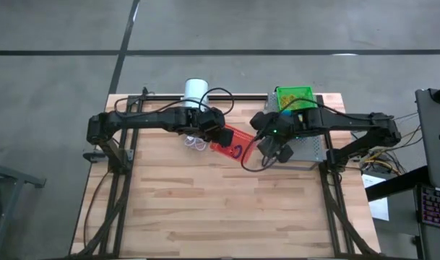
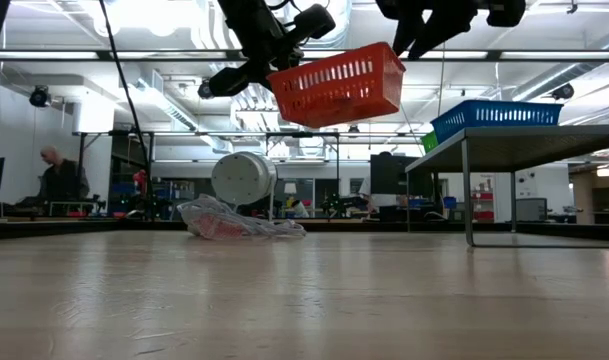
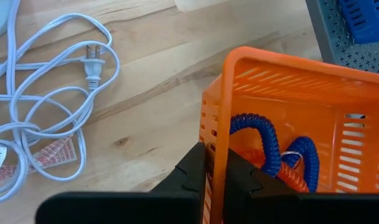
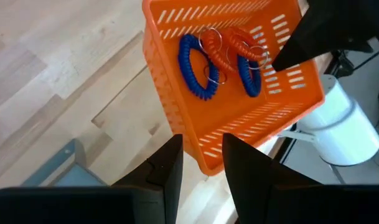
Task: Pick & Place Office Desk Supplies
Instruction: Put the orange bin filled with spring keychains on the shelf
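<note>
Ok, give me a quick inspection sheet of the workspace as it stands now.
Surface: wooden table, front part bare.
Job's things: orange basket lifted off the table, tilted, holding blue and orange coil bands; blue basket and green basket on the grey tray.
Clutter: white cylinder, clear plastic bag.
Grippers: left gripper shut on the orange basket's rim; right gripper open beside its far end.
Cables: white cord with plug, coiled on the table.
Surroundings: person far behind.

Bright, even overhead light — ceiling strips [image 2: 104,55] glare in the low view; soft shadows.
</note>
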You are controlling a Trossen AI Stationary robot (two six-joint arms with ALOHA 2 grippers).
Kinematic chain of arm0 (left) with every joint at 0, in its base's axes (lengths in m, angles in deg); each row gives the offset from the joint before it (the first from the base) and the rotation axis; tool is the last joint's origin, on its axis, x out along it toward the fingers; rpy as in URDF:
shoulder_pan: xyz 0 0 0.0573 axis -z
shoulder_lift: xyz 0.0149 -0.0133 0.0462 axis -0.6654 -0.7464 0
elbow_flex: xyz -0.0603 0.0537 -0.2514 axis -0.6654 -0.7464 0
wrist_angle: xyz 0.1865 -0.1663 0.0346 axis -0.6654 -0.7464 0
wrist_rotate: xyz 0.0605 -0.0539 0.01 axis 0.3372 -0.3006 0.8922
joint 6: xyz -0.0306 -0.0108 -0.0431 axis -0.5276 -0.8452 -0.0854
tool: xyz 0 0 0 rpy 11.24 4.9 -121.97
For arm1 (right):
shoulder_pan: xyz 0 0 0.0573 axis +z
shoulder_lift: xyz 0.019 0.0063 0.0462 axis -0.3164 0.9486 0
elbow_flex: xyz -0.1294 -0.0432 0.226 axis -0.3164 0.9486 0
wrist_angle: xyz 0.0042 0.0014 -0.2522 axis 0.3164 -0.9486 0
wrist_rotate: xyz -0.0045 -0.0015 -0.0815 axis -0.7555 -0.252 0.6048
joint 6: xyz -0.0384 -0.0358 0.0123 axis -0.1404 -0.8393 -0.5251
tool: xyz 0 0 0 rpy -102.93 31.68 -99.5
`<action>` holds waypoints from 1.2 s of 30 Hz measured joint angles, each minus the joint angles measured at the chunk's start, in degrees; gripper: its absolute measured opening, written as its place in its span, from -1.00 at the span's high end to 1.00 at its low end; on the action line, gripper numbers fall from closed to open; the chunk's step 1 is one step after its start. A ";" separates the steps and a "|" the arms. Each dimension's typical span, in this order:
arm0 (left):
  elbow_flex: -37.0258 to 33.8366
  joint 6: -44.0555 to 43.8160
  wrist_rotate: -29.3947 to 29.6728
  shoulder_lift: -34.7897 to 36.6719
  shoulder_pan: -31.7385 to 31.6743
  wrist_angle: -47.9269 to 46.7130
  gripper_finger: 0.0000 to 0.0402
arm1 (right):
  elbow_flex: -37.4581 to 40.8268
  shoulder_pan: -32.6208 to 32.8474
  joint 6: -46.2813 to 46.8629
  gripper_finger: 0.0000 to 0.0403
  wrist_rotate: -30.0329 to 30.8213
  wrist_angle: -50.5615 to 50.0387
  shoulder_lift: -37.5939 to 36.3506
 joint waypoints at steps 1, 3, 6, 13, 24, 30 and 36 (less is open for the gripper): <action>0.00 0.00 0.00 0.00 0.00 -0.01 0.86 | 0.02 0.00 0.00 0.46 -0.13 0.08 0.31; 0.00 0.00 0.00 0.00 0.00 -0.01 0.86 | 0.04 0.00 0.02 0.46 -0.21 0.08 0.96; 0.00 0.00 -0.02 0.00 0.00 0.01 0.86 | 0.35 0.17 0.02 0.46 -0.48 0.14 2.58; 0.00 -0.02 -0.04 0.00 0.00 -0.01 0.86 | 0.74 0.66 -0.47 0.46 -0.43 0.23 7.09; 0.00 -0.19 -0.17 0.00 0.00 -0.03 0.86 | 0.78 0.74 -0.21 0.49 1.45 1.27 8.37; 0.13 -0.17 -0.09 0.00 0.00 0.55 0.86 | 0.78 0.74 -0.47 0.67 1.18 1.81 5.91; 0.15 0.05 -0.02 0.01 0.00 1.43 0.86 | 0.80 0.76 -0.59 0.81 0.77 1.19 5.38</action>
